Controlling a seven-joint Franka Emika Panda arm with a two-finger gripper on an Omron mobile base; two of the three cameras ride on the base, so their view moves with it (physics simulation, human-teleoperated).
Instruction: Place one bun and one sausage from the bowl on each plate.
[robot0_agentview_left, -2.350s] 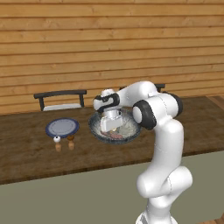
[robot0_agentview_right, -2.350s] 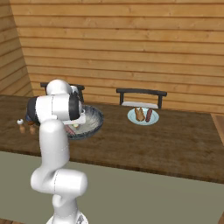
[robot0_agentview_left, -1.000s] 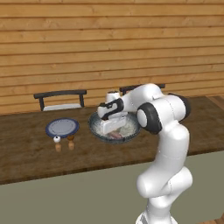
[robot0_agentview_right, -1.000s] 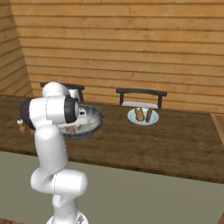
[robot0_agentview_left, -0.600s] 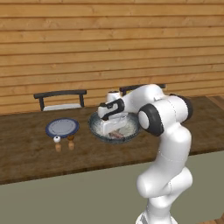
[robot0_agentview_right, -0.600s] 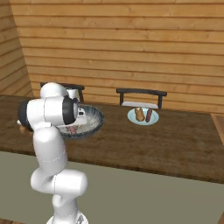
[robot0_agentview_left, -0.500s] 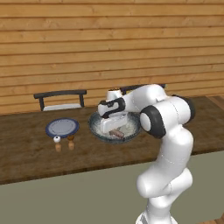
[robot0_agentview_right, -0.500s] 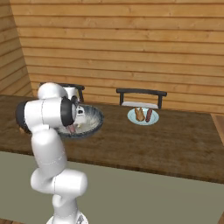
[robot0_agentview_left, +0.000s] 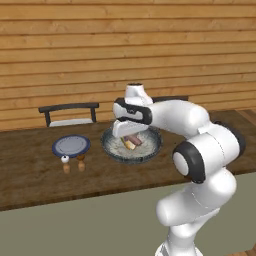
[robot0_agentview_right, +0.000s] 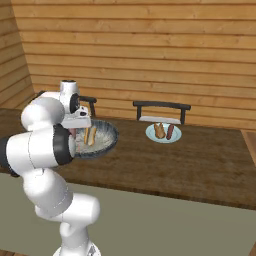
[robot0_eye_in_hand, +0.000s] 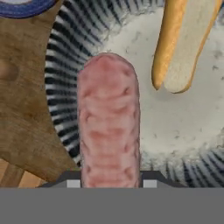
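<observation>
While the arm leans over the brown wooden table (robot0_agentview_left: 30, 180), the gripper (robot0_eye_in_hand: 108, 181) is held over the big bowl (robot0_agentview_left: 114, 151), and a pink sausage (robot0_eye_in_hand: 108, 122) is pinched between its two finger tips. The sausage is seen in the hand view running up from the finger tips, with the bowl's striped rim under it. A tan bun (robot0_eye_in_hand: 186, 41) (split along its length) is lying inside the bowl. On the left, a bare blue plate (robot0_agentview_left: 71, 145) is set near the bowl, with two small shakers (robot0_agentview_left: 72, 163) just in front of it. On the right, well apart from the bowl, a second plate (robot0_agentview_right: 163, 133) is seen with a bun and a sausage on it.
</observation>
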